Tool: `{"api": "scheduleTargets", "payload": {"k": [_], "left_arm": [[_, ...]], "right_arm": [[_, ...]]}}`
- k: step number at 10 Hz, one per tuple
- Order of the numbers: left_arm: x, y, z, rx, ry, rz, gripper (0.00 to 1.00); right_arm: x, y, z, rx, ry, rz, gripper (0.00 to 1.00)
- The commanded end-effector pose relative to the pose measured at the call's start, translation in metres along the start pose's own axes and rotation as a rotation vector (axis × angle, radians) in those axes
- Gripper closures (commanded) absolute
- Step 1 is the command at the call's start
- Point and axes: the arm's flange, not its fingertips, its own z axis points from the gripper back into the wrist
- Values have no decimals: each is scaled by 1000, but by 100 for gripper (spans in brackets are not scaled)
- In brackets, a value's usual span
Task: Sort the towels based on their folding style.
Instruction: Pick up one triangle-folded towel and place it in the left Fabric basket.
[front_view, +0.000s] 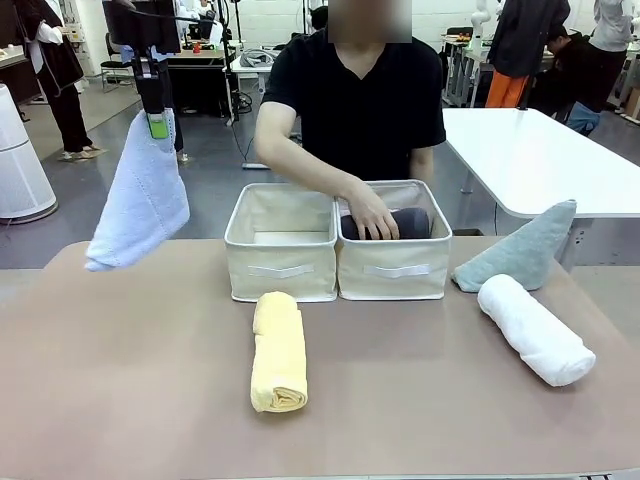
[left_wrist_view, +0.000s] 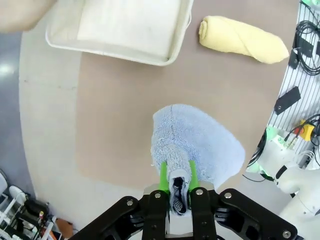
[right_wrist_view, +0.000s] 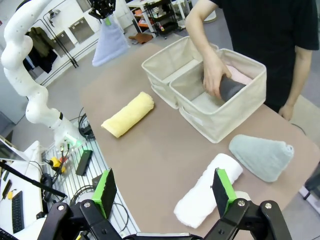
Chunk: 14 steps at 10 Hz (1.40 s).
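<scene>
Left gripper (left_wrist_view: 178, 171): green-padded fingers (left_wrist_view: 163, 179) were pinched on the upper end of the blue towel (left_wrist_view: 197, 142). The towel was held aloft, hanging free below the gripper, clear of the table (front_view: 150, 400) above its far left edge. Right gripper (right_wrist_view: 164, 177): fingers (right_wrist_view: 106, 189) were spread wide, with nothing between them, raised above the near right part of the table. White roll (right_wrist_view: 207, 196): laid flat on the table just past the right gripper, at an angle. Grey cone (right_wrist_view: 261, 156): set on the table just beside the white roll, on its far side, the two close or touching; its point was turned toward the table's right edge. Yellow roll (front_view: 278, 350): laid flat near the table's middle, in front of the left basket (front_view: 280, 272) and apart from it. Left basket: nothing could be seen inside it. Right basket (front_view: 395, 272): stood against the left one, wall to wall. Dark roll (front_view: 410, 222): lodged in the right basket under a person's hand (front_view: 372, 215), which was laid on it. Pink towel (right_wrist_view: 239, 76): seen partly in the right basket, behind the dark roll.
</scene>
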Motion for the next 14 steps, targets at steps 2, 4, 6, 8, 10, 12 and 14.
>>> {"api": "scheduleTargets", "payload": {"k": [2, 4, 6, 8, 10, 12, 14], "left_arm": [[-8, -10, 11, 43, -12, 35, 85], [-8, -10, 11, 43, -12, 35, 85], [19, -18, 26, 127, -14, -58, 85], [64, -27, 42, 203, -10, -238, 85], [119, -34, 46, 239, -56, -396, 85], [168, -42, 35, 276, -82, -511, 85], [208, -45, 26, 371, -72, -607, 85]], "right_arm": [[-1, -1, -1, 0, -9, 10, 0], [-1, -1, -1, 0, -9, 10, 0], [-1, -1, -1, 0, -9, 10, 0], [-1, -1, -1, 0, -9, 10, 0], [-1, -1, -1, 0, -9, 10, 0], [-1, -1, -1, 0, -9, 10, 0], [-1, -1, -1, 0, -9, 10, 0]]}}
